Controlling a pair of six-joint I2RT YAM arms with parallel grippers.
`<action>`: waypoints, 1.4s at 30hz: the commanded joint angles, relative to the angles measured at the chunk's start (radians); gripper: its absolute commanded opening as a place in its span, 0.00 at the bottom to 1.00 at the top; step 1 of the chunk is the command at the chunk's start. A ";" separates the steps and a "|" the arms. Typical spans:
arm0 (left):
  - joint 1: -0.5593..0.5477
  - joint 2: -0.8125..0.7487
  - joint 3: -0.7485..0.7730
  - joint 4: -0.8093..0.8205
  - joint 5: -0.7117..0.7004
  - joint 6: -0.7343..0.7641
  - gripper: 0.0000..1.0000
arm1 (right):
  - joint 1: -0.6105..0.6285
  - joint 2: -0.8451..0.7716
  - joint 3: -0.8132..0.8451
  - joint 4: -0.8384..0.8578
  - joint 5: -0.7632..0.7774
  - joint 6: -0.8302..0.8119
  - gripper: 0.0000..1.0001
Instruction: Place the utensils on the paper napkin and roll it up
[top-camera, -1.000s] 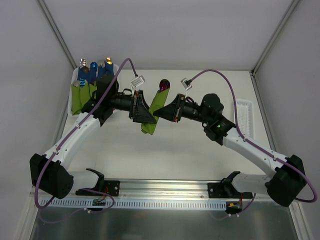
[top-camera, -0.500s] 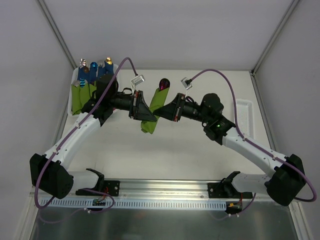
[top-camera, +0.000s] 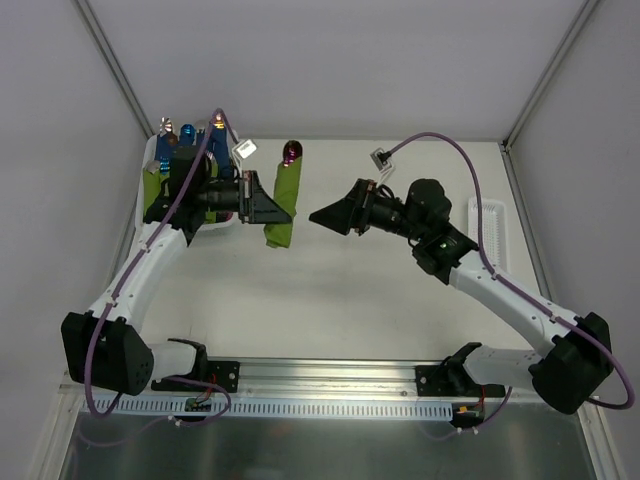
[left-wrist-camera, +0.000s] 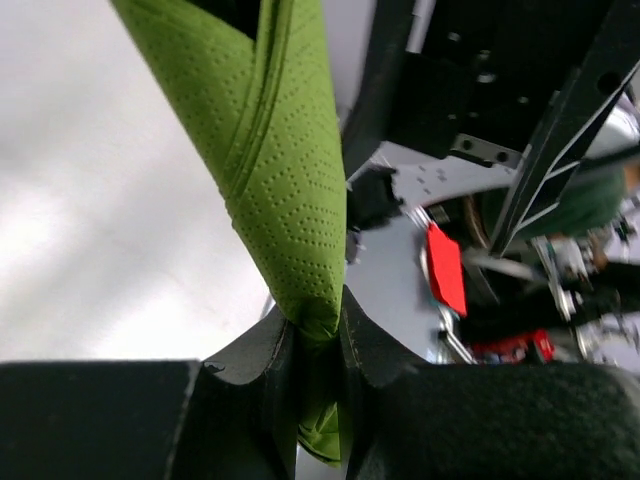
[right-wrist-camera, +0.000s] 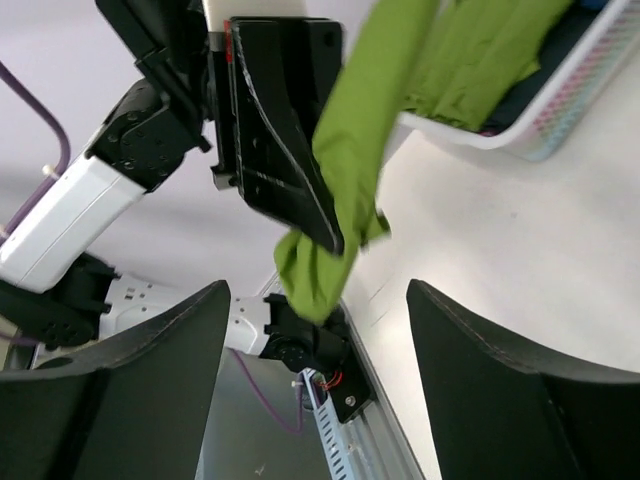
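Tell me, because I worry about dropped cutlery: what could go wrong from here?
1. Only the left gripper pinches the napkin roll, near its lower end; the right gripper is open and apart, so the roll might sag or slip.
2. A utensil end pokes out of the top; tilting might let it slide out.
3. The crumpled bottom could unwind.

Rolled napkin (top-camera: 287, 186) in left pincer (top-camera: 280, 212), right of basket (top-camera: 139, 210); right pincer (top-camera: 318, 216) further right, apart.

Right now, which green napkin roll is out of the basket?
The red-tipped roll pinched in the left tool; the blue-handled rolls sit in the white basket.
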 joint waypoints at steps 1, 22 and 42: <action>0.123 0.016 0.054 -0.132 -0.075 0.103 0.00 | -0.055 -0.061 0.003 -0.058 0.047 -0.024 0.75; 0.416 0.594 0.525 -0.557 -0.365 0.606 0.00 | -0.156 -0.095 -0.112 -0.104 0.001 -0.030 0.74; 0.435 0.752 0.559 -0.563 -0.394 0.620 0.00 | -0.161 -0.067 -0.121 -0.103 -0.022 -0.016 0.71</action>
